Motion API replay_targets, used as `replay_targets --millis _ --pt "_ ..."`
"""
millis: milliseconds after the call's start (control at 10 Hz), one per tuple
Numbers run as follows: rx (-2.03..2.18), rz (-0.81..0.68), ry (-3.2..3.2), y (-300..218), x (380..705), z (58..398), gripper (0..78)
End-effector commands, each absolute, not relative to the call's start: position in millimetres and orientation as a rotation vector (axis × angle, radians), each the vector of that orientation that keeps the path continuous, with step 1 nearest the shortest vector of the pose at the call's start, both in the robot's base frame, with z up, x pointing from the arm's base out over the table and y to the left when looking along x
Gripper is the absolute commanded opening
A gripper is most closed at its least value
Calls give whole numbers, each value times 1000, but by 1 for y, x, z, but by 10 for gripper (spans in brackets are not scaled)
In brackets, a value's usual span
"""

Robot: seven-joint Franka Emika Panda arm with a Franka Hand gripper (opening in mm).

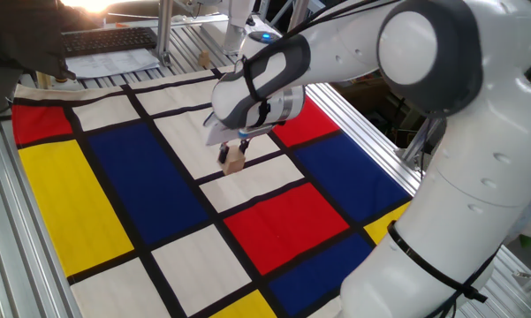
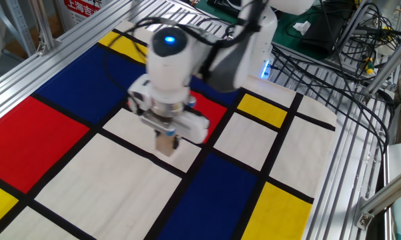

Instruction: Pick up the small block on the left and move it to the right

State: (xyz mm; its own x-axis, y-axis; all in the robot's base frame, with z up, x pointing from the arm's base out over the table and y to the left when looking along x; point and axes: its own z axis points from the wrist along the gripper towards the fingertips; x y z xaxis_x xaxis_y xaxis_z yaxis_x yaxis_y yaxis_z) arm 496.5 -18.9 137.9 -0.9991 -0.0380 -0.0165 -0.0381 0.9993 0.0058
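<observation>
The Franka arm [image 1: 398, 53] reaches out from its white base over the patterned cloth [image 1: 97, 177], its forearm bent so the wrist points straight down. The gripper [image 1: 235, 152] hangs vertical, and its two fingers are clamped on the small block [image 1: 234, 159], a plain tan wooden cube that fills the gap between them. In the other fixed view the gripper [image 2: 165, 140] shows the same hold on the block [image 2: 165, 143], which sticks out below the fingertips. The block sits directly under the wrist, over a white rectangle of the cloth beside a black stripe; it hangs above the cloth. A red rectangle lies just behind the gripper there.
</observation>
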Motion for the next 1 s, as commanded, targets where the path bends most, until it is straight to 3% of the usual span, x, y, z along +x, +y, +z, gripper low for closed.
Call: replay_targets --millis 100,1000 --pt "43 -1 3107 23 479 132 11" --pt "-21 15 3109 36 476 137 11"
